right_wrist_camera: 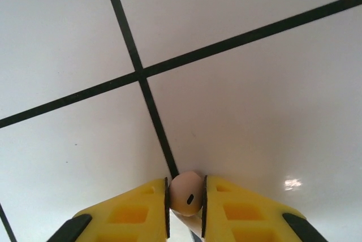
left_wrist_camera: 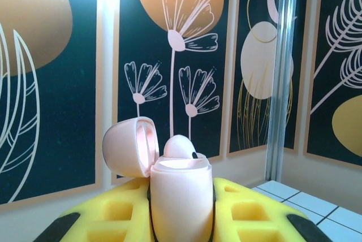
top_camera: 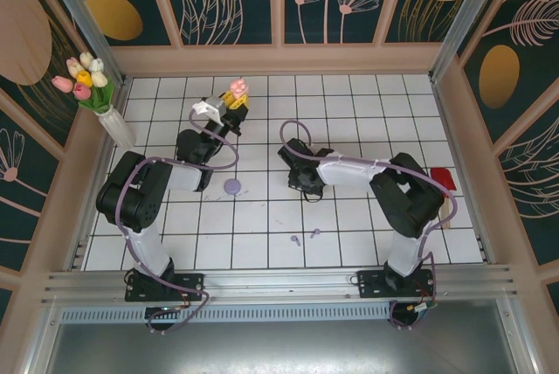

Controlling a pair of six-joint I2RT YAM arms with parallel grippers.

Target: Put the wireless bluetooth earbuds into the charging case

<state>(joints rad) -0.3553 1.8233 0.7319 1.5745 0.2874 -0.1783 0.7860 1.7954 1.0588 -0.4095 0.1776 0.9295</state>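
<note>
My left gripper (top_camera: 234, 105) is raised near the back wall, shut on a pale pink charging case (left_wrist_camera: 181, 202). The case stands upright with its lid (left_wrist_camera: 130, 146) swung open to the left. One pink earbud (left_wrist_camera: 180, 147) sits in the case's mouth. My right gripper (top_camera: 303, 189) is down at the tiled table, its yellow fingers (right_wrist_camera: 130, 211) shut on a second pink earbud (right_wrist_camera: 186, 194) just above a black grid line. Two lilac earbuds (top_camera: 297, 238) (top_camera: 315, 233) lie loose on the tiles in front. A round lilac case (top_camera: 232, 186) rests shut between the arms.
A white vase of tulips (top_camera: 112, 121) stands at the back left corner. A red object (top_camera: 442, 179) lies by the right arm's elbow. Wooden walls (top_camera: 279, 59) ring the white tiled table (top_camera: 367, 112), and a metal rail (top_camera: 262, 282) runs along its near edge.
</note>
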